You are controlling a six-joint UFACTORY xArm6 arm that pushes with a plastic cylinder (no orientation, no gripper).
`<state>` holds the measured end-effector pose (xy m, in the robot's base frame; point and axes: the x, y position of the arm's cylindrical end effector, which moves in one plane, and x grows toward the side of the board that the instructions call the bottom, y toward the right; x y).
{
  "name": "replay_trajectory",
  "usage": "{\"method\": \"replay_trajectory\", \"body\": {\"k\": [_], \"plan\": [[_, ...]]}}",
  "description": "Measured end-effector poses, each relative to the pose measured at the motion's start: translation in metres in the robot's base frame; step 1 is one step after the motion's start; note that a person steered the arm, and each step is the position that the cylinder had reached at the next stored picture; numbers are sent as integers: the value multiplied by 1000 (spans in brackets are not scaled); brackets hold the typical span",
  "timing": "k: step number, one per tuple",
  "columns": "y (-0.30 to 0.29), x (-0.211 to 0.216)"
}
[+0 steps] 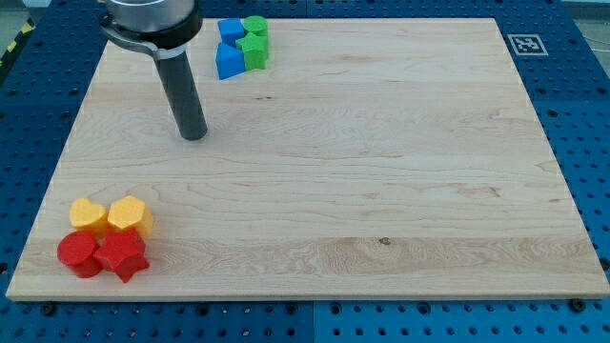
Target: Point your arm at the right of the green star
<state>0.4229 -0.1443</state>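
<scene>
With no claw fitted, only a rod, my tip (193, 136) rests at upper left of the frame, below-left of the green star (253, 50) near the top edge, so the approach is pending: I must travel up-right to the star's right side.

Pale, smooth-grained wooden board (381, 171); matt dark rod (186, 95); blue perforated metal table (581, 114).

Wooden bench (381, 171) on blue pegboard (581, 124). Top left: two blue blocks (229, 59), green round block (255, 26), touching. Bottom left: two yellow blocks (129, 215) above red round block (76, 253) and red star (122, 255). Fiducial tag (525, 44) top right.
</scene>
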Motion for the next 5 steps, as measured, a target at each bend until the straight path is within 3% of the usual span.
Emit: {"method": "replay_trajectory", "body": {"k": [5], "plan": [[3, 0]]}}
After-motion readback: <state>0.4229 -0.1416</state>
